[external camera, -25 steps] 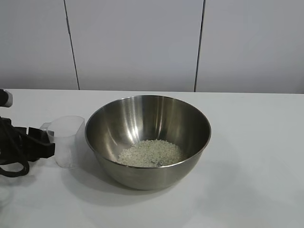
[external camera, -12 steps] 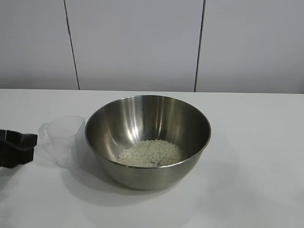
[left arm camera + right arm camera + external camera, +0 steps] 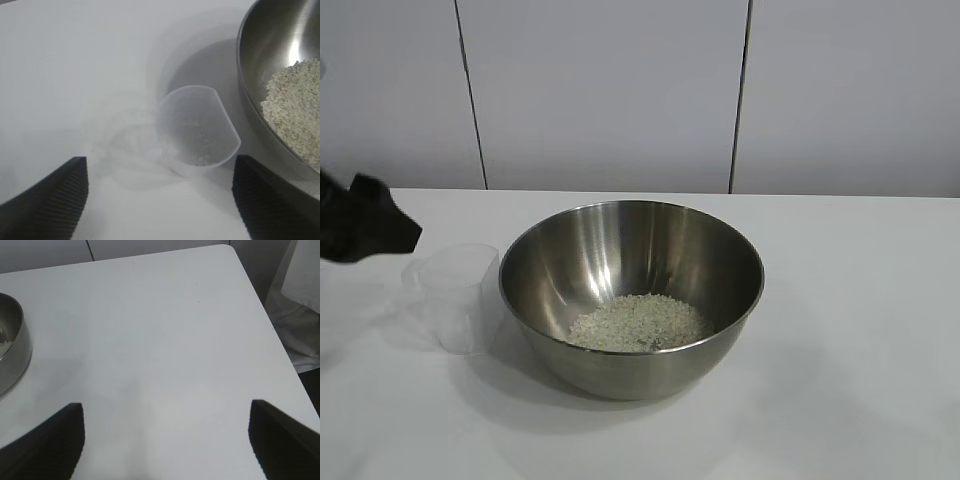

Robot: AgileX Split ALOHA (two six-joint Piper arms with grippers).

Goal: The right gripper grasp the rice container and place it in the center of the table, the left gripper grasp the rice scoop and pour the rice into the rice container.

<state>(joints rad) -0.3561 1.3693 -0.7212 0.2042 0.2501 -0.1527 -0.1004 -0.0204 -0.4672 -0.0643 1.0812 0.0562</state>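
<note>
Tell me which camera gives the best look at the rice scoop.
The left wrist view. It looks down into the rice scoop, standing upright and nearly empty beside the rice container. The exterior view shows the scoop only side-on, small and pale against the table. The right wrist view misses it.

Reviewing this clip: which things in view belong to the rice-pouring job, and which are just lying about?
Part of the job:
- bowl, centre of the table
- rice heaped in the bowl
- scoop, upright beside the bowl, nearly empty
- left gripper, open, above the scoop
- right gripper, open over bare table

Lying about:
- nothing on the table; only the wall panels behind it
</note>
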